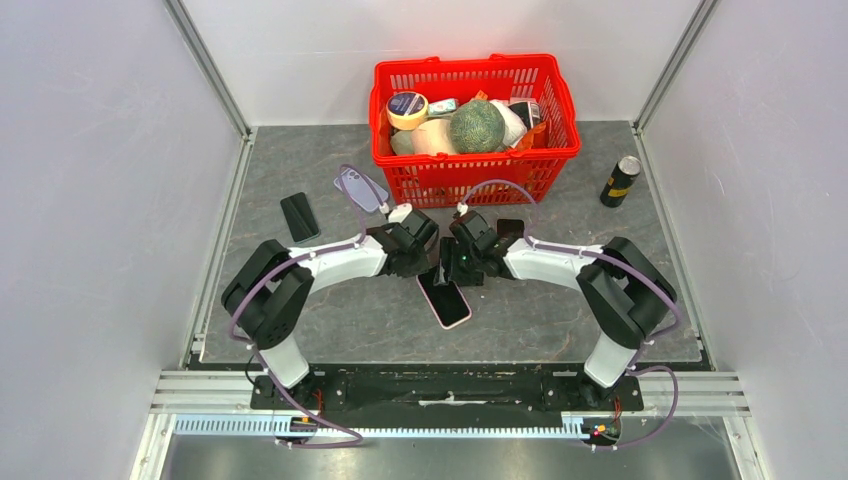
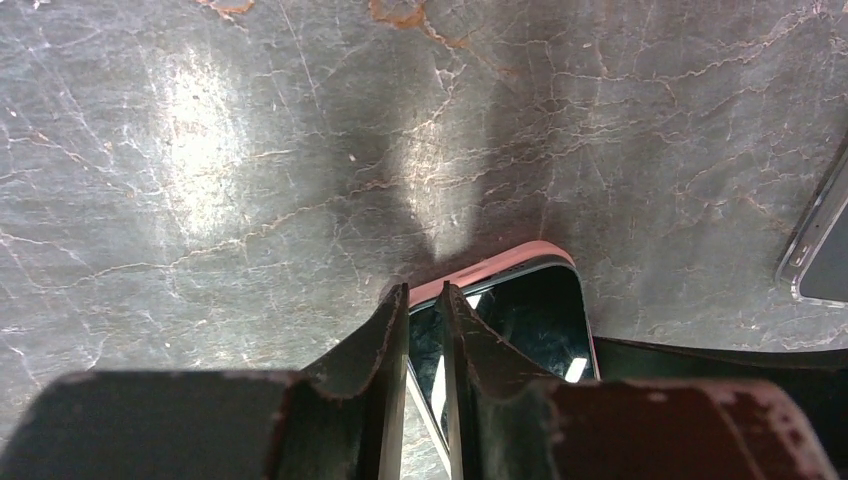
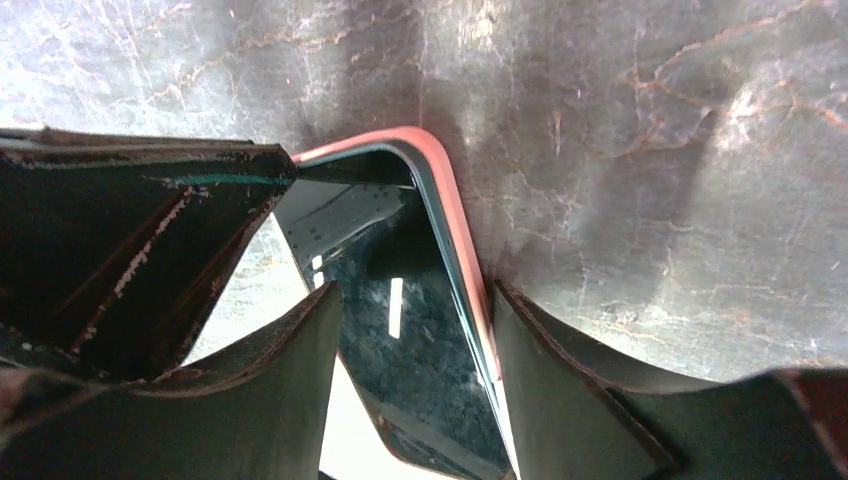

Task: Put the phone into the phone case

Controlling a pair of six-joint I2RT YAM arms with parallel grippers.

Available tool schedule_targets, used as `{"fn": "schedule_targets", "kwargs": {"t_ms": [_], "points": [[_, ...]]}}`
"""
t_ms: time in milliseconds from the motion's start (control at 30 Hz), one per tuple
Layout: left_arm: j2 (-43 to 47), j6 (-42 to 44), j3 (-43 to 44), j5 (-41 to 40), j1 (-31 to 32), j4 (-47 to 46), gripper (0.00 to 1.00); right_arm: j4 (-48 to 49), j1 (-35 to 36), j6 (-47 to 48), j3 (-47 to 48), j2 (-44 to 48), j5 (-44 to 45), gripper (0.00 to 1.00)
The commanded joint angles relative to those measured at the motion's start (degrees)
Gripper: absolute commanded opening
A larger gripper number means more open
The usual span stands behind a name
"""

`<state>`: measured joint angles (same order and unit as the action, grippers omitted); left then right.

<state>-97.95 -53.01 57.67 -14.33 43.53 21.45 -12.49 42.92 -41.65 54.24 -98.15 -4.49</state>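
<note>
Bench (image 1: 319,331), L to R: dark handset (image 1: 299,216) lies flat at far left, w/ lilac phone or case (image 1: 360,188) near it, further back. Left fingers (image 2: 375,370) stand a slit apart over far corner of phone (image 1: 446,300); can't tell if they pinch it. It lies screen up at bench centre, pink case (image 2: 500,262) round its rim. Right fingers (image 3: 560,380) are spread apart, astride its far end. Can (image 1: 620,181) stands upright far right.

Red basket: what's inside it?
The red plastic basket holds a yellow tape roll, a green netted ball and other packets. Whatever lies beneath them is covered.
</note>
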Motion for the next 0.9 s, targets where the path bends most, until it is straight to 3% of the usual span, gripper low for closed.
{"fn": "schedule_targets", "kwargs": {"t_ms": [0,233,433,667,867], "points": [[-3.79,3.09,-0.16,-2.77,0.37,4.03,0.23,-3.98,0.1,1.57,1.65,-4.54,3.84,0.63],[-4.6,2.79,-1.83,-2.46,1.21,4.04,0.18,-6.84,1.55,1.74,3.65,-7.53,8.52,0.53],[-2.18,3.17,-1.24,-3.33,1.12,4.96,0.18,-8.13,4.78,0.22,4.15,-10.52,11.22,0.35],[5.08,3.62,-1.07,-2.97,0.08,6.6,0.29,-6.69,4.98,-1.17,1.78,-10.36,10.46,0.27],[9.63,2.54,-5.01,1.2,0.15,4.59,0.31,-5.89,5.9,-2.06,0.4,-10.29,9.69,0.22]]}}
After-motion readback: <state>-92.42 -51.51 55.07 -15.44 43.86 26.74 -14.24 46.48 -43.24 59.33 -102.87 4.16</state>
